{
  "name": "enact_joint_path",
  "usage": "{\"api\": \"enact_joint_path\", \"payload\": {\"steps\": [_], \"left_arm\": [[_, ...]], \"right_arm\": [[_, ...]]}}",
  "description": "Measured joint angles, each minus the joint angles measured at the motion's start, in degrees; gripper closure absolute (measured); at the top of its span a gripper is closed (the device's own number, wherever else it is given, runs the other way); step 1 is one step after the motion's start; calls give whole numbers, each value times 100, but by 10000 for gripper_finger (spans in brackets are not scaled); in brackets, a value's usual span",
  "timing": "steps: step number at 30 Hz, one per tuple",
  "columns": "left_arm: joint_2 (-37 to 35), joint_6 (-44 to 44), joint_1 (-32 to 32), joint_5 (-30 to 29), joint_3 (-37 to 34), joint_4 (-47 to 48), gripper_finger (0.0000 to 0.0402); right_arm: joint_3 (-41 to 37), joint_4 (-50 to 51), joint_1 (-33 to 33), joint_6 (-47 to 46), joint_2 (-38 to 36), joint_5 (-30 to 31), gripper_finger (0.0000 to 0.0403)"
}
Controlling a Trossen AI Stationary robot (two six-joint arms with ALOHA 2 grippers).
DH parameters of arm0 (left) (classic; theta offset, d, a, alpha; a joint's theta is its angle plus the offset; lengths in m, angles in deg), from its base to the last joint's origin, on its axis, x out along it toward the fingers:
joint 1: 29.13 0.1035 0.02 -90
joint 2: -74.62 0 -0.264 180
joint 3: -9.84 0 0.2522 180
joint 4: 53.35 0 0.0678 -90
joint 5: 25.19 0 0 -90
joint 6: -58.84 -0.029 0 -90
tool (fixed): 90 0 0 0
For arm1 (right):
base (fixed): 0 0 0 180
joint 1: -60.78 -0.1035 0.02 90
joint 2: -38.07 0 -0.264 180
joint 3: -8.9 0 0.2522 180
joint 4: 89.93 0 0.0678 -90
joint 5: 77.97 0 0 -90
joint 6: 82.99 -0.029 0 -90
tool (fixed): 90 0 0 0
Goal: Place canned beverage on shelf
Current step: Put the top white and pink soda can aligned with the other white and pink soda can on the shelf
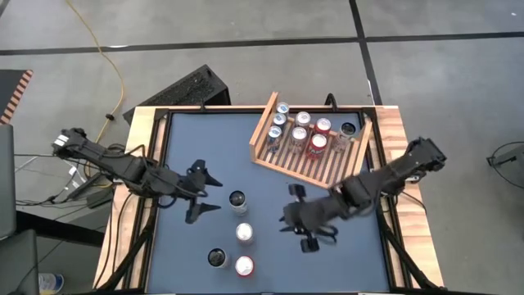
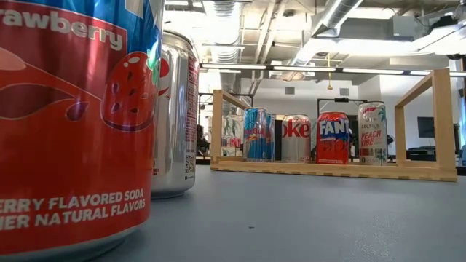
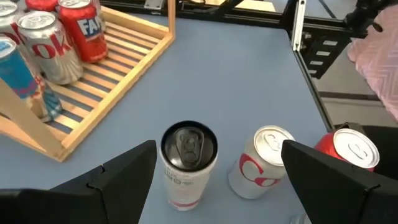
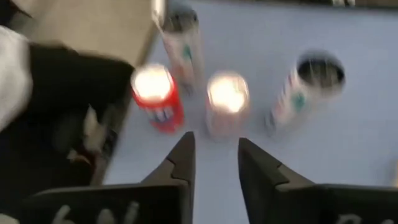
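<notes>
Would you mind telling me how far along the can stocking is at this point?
Partly done: several cans already stand in the shelf. Nothing is held now. The left hand is open beside the dark-topped can; the right hand, fingers narrowly apart and empty, points toward the loose cans. Four are left on the table, including the silver can and the red can.

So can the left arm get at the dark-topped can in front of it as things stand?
Probably yes. The left hand is open, its fingers either side of the dark-topped can, nothing between. The silver can stands close beside it and might get nudged.
</notes>
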Motion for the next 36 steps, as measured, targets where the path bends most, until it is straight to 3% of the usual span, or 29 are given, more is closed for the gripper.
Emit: {"api": "enact_joint_path", "payload": {"steps": [7,13,21,29,36], "left_arm": [[73,-430,-181,10,558,681,68],[196,-421,-166,-114,872,815,68],[442,-15,56,-840,861,813,68],[649,23,279,-617,861,860,68],[1416,-977,422,311,856,659,68]], "right_arm": [[-6,771,-845,-1452,242,1311,223],[0,728,-1051,-1701,611,2094,160],[-9,520,-900,-1699,1191,1730,153],[-9,595,-894,-1694,1159,1759,153],[-9,598,-936,-1690,1159,1805,153]]}}
